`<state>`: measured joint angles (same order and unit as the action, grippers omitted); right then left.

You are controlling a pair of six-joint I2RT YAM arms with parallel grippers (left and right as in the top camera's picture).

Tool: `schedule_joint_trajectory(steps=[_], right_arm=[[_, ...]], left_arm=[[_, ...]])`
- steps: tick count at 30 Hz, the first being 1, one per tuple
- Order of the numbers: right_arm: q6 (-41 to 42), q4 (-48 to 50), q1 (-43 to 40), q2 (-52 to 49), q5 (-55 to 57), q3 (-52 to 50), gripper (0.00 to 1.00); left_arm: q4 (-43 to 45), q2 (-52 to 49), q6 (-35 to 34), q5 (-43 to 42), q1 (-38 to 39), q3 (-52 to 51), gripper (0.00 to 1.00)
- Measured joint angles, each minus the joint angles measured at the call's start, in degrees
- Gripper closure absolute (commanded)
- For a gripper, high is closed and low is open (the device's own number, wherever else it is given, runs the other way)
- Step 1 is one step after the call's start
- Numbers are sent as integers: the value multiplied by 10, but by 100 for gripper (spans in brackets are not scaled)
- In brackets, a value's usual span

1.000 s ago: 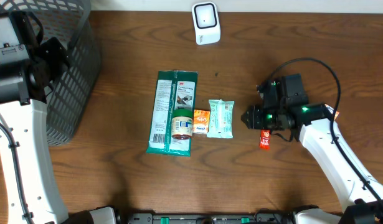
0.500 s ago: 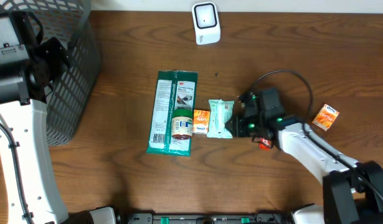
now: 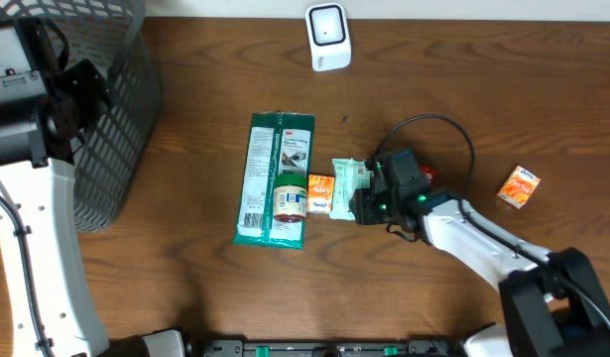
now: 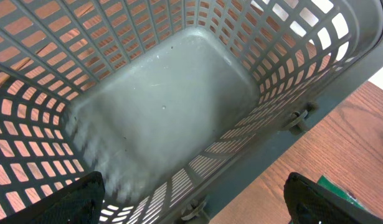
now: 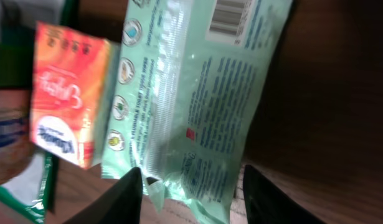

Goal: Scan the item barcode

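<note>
Pale green film fills most of the right wrist view: the wipes packet (image 5: 197, 106) lies flat on the desk (image 3: 185, 288), and its barcode (image 5: 229, 18) is cut off by the upper edge of the frame, so I get only part of the bars. From overhead the right end effector (image 3: 360, 204) covers the packet's right edge at centre frame, and a red sachet (image 3: 425, 173) shows only as a sliver behind the arm's wrist. The right arm reaches in from the lower right corner, forearm low and stretched toward the picture's left, with its cable looped above it. Its fingers (image 5: 121, 199) stand apart, one on either side of the packet's near end; whether they touch the film I cannot tell. The wrist camera also gives me the small orange box (image 5: 66, 93) just beside the packet, its print too blurred to read. The overhead shows the white scanner (image 3: 327, 38) at top centre, well apart from the packet, the long green pack (image 3: 268, 169) with a jar (image 3: 291, 198) on it, and an orange carton (image 3: 519, 186) at the right. At the upper left the left arm is raised, and the left end effector (image 4: 192, 186) hangs over the grey basket (image 4: 160, 106) with its fingers spread wide at the bottom corners of its own view.
</note>
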<state>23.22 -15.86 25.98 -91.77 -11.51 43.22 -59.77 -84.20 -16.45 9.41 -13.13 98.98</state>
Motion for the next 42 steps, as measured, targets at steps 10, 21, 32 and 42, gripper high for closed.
schedule_joint_trajectory(steps=[10, 21, 32, 42], right_arm=[[2, 3, 3, -19, 34, 3, 98], [-221, 3, -98, -6, 127, 3, 78], [-349, 18, -108, 37, 193, 35, 52], [-195, 3, -108, 104, 42, 77, 88]], left_arm=[[0, 0, 0, 0, 0, 0, 7], [0, 0, 0, 0, 0, 0, 8], [0, 0, 0, 0, 0, 0, 8], [0, 0, 0, 0, 0, 0, 8]])
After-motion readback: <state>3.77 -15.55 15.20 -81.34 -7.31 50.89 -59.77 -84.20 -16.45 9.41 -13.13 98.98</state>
